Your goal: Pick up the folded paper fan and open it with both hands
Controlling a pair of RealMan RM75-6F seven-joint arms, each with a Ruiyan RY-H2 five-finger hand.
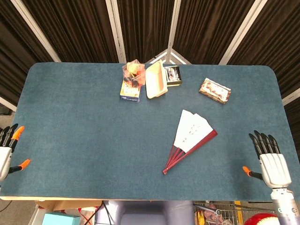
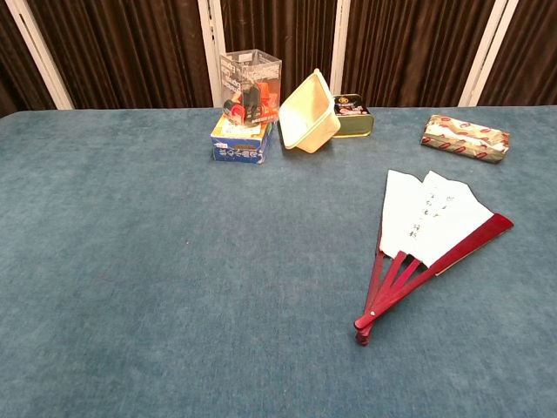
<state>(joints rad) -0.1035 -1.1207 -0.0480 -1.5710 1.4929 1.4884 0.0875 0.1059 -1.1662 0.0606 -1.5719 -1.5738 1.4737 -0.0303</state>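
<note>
Right hand [image 1: 270, 163] sits over the near right corner of the blue table [image 1: 84, 131], palm down, fingers straight and apart, holding nothing, touching nothing visible. Left hand [image 1: 5, 151] at the left table edge, only partly in frame; fingers extended and spread, nothing in it. Neither hand shows in the chest view. Paper fan [image 1: 191, 138] lies flat on the table right of centre, partly spread: white leaf toward the far side, red ribs converging to the pivot at the near end. It's well apart from both hands. Far edge of table: clear box [image 2: 251, 83] on a blue box [image 2: 239, 146], tilted cream tray [image 2: 309, 113], small tin [image 2: 352, 115], patterned packet [image 2: 464, 138].
</note>
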